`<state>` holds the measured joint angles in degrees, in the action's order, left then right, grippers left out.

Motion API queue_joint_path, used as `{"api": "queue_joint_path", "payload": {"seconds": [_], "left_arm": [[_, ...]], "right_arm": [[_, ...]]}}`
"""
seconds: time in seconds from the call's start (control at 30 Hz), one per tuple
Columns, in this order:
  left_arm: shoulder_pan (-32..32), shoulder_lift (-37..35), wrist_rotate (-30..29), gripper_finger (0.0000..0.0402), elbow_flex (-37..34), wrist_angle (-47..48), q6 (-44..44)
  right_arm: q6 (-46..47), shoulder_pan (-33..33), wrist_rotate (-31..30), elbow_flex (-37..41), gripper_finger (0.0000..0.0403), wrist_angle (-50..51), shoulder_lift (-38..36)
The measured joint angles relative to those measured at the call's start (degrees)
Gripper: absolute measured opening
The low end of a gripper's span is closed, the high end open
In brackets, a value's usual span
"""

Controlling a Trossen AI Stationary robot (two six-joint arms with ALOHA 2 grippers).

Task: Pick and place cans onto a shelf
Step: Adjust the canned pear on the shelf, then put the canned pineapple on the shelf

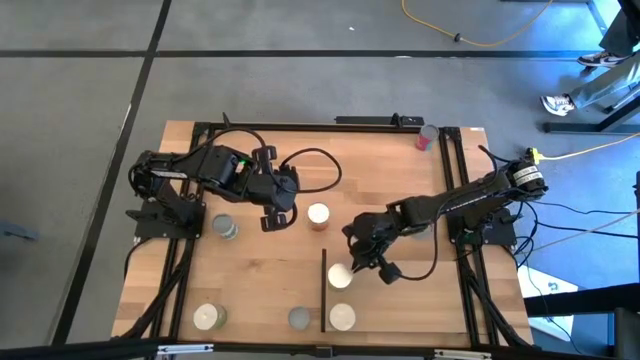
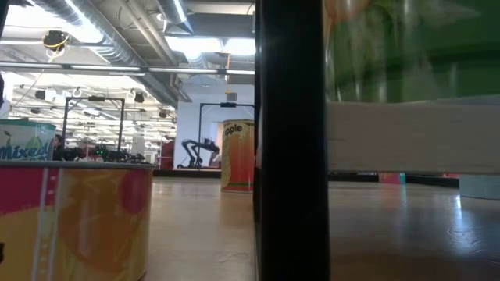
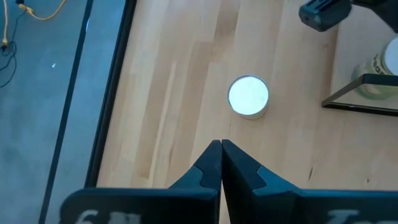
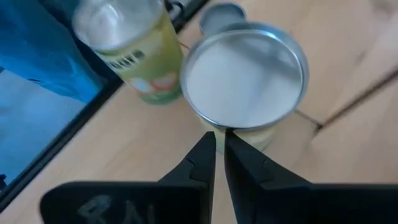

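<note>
Right now my right end effector [image 1: 366, 262] hangs just beside the can [image 1: 339, 277] that stands at the black strip [image 1: 324, 290] marking the shelf's [image 1: 400, 300] short edge. In my right wrist view the two fingers [image 4: 205, 158] are almost together, only a thin slit between them, and they grip nothing; the silver-topped can [image 4: 244, 74] sits just beyond their tips, with a green-labelled can [image 4: 127, 46] beside it near the table's black rail. My left end effector [image 1: 279, 216] waits on the other side of the strip, its fingers [image 3: 214, 165] pressed shut and empty, with a white-topped can [image 3: 249, 96] standing a little ahead of it on the table [image 1: 260, 270].

Taking the strip as my landmark: one can stands right at it, another [image 1: 343, 317] just past it on the shelf towards the table's front edge, a grey-topped one [image 1: 298, 319] just short of it, and a cream one [image 1: 207, 317] well away on the left arm's side. A can [image 1: 318, 214] sits off the strip's far end, a grey can [image 1: 224, 228] lies beyond my left end effector, and a red one [image 1: 428, 137] stands far off at the back corner.

I judge these cans rigid and fairly hefty if full, with smooth metal walls and glossy labels that could slip. The flat lid offers nothing to pinch, so I would open wide, drop the fingers either side of the round wall about mid-height, and squeeze squarely across the middle so it cannot twist or squirt out. Upright, it should set down steadily.
</note>
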<state>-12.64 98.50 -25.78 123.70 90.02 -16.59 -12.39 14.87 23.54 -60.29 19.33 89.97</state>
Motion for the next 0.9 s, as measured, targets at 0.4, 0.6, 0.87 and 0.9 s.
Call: {"api": "queue_joint_path", "payload": {"seconds": [0.4,0.6,0.87,0.9], "left_arm": [[-0.1,0.0,1.1,0.0000,0.0,0.0,-0.9],[-0.6,0.0,4.4,0.0000,0.0,0.0,-1.2],[-0.5,0.6,4.3,0.0012,0.0,-0.7,-2.5],[-0.5,0.5,4.3,0.0017,0.0,-0.7,-2.5]], "right_arm": [[-0.5,-1.7,-6.4,-2.3,0.0037,8.9,-1.7],[-1.7,-3.4,-13.7,-11.0,0.0037,20.3,-3.9],[0.0,-5.7,-16.8,-18.8,0.0037,25.0,-4.0],[0.4,-5.9,-18.1,-19.3,0.0037,24.9,-4.0]]}}
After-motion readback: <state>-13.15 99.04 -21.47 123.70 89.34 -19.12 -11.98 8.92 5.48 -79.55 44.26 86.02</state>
